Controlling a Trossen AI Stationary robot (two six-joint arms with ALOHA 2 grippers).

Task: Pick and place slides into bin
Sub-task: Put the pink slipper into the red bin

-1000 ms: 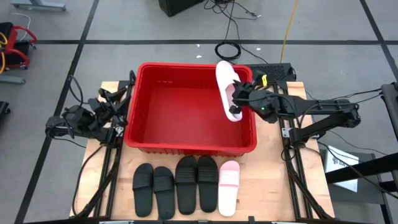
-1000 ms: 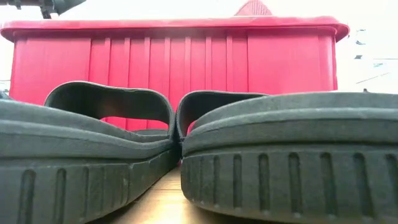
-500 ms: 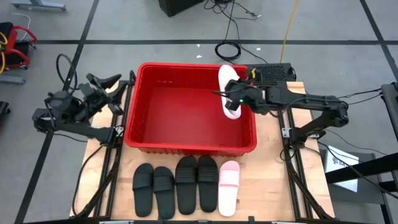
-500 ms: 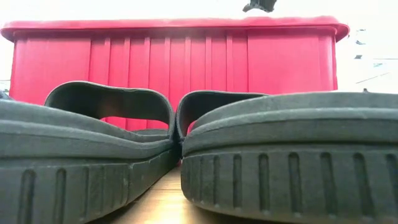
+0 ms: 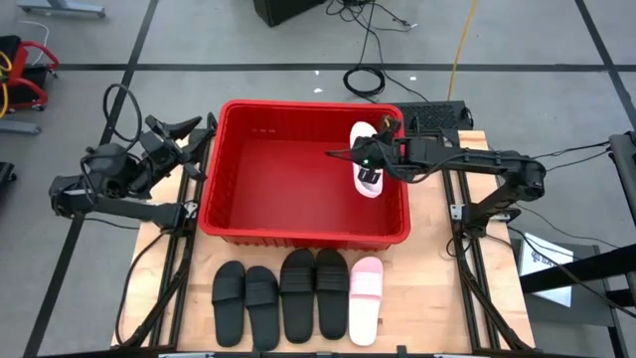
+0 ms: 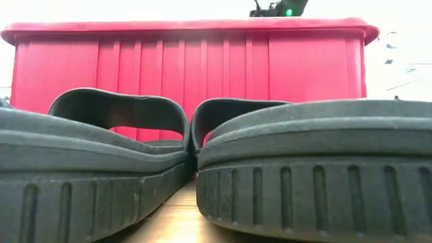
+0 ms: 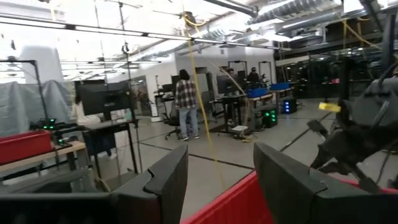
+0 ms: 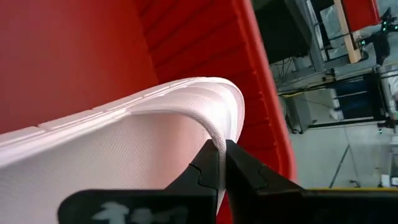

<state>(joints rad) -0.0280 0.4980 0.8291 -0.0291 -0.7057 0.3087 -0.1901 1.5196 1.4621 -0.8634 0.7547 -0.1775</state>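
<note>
The red bin [image 5: 298, 224] stands mid-table and fills the back of the low view [image 6: 189, 61]. My right gripper [image 5: 370, 165] reaches over the bin's right wall and is shut on a pale pink slide [image 5: 365, 149] inside the bin, near that wall. Four black slides [image 5: 280, 298] and a second pale pink slide [image 5: 365, 298] lie side by side on their soles in front of the bin. My left gripper [image 5: 194, 131] is open and empty beside the bin's far left corner; its fingers stand apart in the left wrist view [image 7: 221, 180]. My right gripper pinches the pink slide's wide strap at its edge [image 8: 216, 135] between its two fingertips. The fingers come from the table's right side, slanting down over the bin's wall. The slide hangs inside the bin; I cannot tell whether its lower end touches the floor.
Two black slides [image 6: 101, 169] [image 6: 317, 169] block most of the low view. Cables and a black box [image 5: 437, 114] lie behind the bin's far right corner. People stand in the room beyond the table [image 7: 185, 102].
My right gripper has gone toward the table's left edge and down, carrying the pink slide from above the bin's right rim down inside the bin. My left arm has swung toward the far edge and toward the bin's far left corner.
</note>
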